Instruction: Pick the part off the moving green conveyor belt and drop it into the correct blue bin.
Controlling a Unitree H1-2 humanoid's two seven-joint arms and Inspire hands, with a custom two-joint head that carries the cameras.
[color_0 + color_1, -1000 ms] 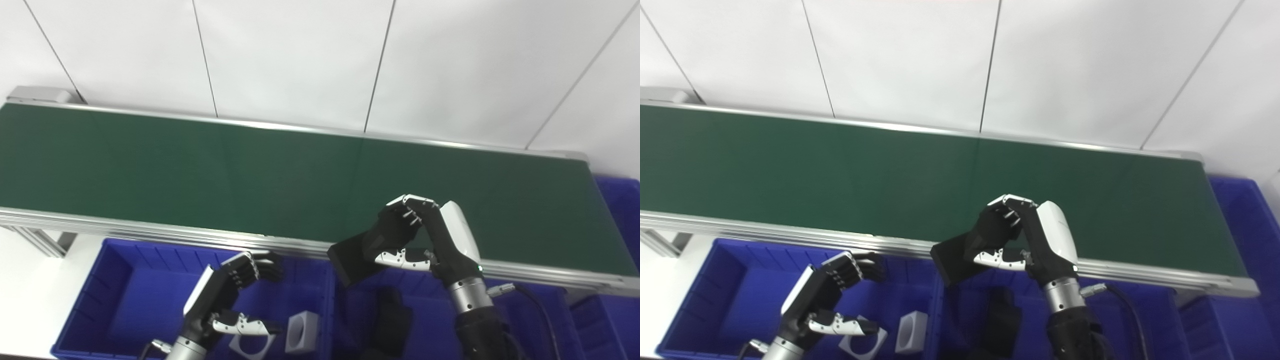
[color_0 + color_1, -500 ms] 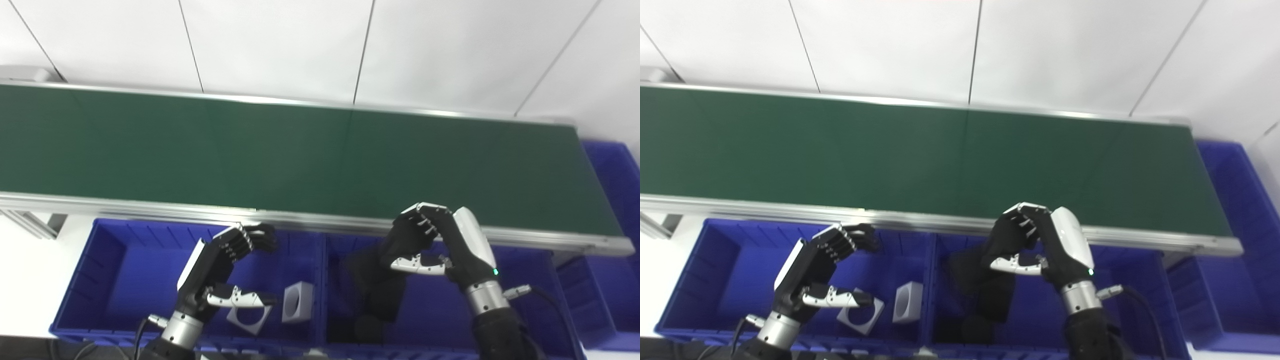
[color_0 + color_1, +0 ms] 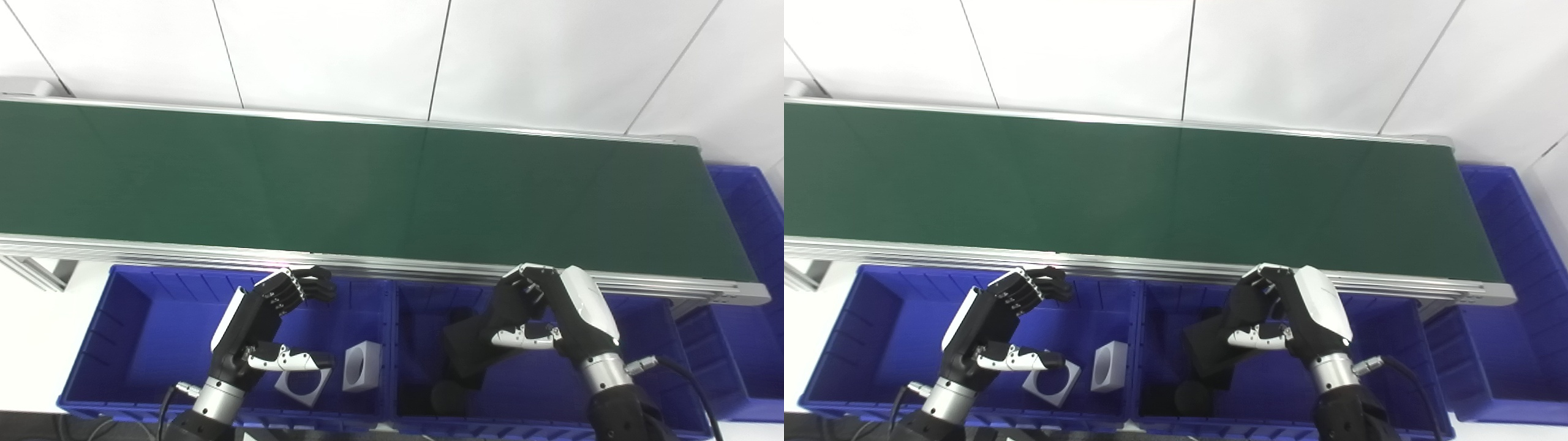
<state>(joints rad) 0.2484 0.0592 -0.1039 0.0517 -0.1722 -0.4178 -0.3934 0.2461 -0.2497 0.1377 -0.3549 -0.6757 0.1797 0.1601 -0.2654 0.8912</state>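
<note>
my right hand [image 3: 542,312] clamped on black part [image 3: 467,346], over middle blue bin [image 3: 643,373] at 5 o'clock | my left hand [image 3: 263,324] empty, fingers spread, over left bin [image 3: 122,343] holding two white parts [image 3: 358,366] | green conveyor belt [image 3: 367,184] at 12

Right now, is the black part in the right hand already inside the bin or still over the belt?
In the bin's opening: the right hand, fingers shut on the black part, holds it over the middle blue bin, clear of the green belt.
</note>
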